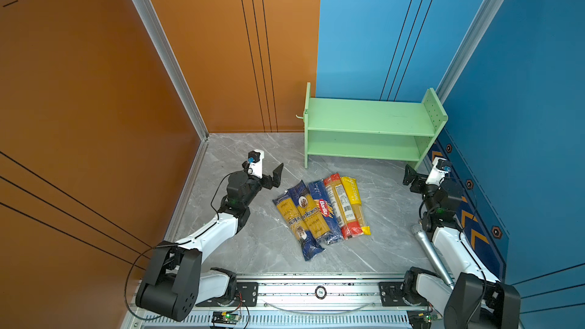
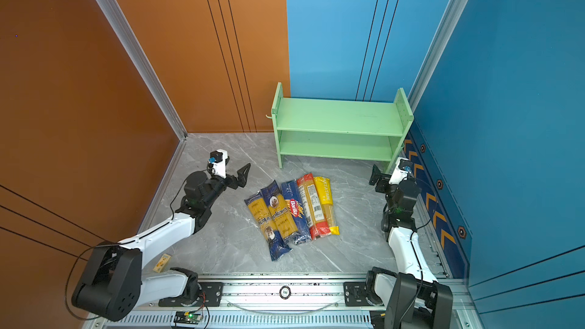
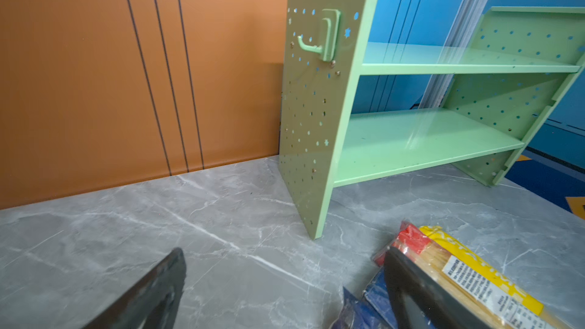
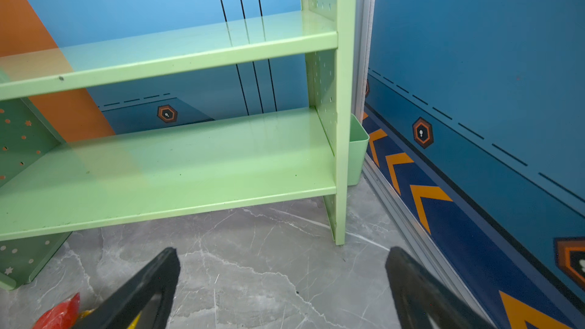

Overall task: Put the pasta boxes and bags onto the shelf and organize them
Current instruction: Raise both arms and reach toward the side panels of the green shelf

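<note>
Several long pasta bags lie side by side on the grey marble floor in both top views: two navy-and-yellow packets [image 1: 299, 219], a navy Barilla packet [image 1: 324, 212], a red-ended packet [image 1: 342, 207] and a yellow-ended packet [image 1: 356, 204]. Behind them the light green shelf [image 1: 370, 118] [image 2: 338, 118] stands against the blue wall, both tiers bare. My left gripper [image 1: 274, 176] [image 3: 285, 251] hovers open left of the bags' far ends. Right of the bags, near the shelf's right leg, my right gripper [image 1: 410, 175] [image 4: 282, 250] is open and holds nothing.
A silver microphone [image 1: 430, 248] lies beside the right arm. A small yellow card [image 2: 162, 262] lies near the left arm's base. The shelf carries a hook [image 3: 316, 45] on its left panel and a green cup [image 4: 357, 150] on its right. Walls enclose three sides.
</note>
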You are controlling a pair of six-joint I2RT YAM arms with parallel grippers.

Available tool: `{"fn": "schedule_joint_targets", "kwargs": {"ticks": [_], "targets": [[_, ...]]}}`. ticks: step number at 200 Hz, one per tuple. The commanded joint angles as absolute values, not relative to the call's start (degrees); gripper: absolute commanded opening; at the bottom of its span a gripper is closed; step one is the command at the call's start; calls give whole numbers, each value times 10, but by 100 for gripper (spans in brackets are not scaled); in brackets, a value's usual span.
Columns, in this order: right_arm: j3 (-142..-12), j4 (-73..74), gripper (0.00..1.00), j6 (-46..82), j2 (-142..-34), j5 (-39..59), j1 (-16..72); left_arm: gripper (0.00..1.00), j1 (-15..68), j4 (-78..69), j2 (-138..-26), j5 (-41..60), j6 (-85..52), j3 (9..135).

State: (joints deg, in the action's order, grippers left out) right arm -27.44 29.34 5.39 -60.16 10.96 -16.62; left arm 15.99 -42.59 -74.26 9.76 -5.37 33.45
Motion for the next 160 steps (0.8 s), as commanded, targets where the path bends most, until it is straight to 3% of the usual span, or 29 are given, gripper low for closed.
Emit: {"fn": "schedule_joint_targets", "kwargs": {"ticks": [1,76,160], "targets": [[-302,274,100,57,-606,131,-177,98,190,-427,-780,119,-53,381],[-343,259,100,42,-618,141,-205,98,246,-428,-921,101,-67,507],[-406,289,99,22,-700,145,-218,98,269,-472,-1005,55,-83,573]]}}
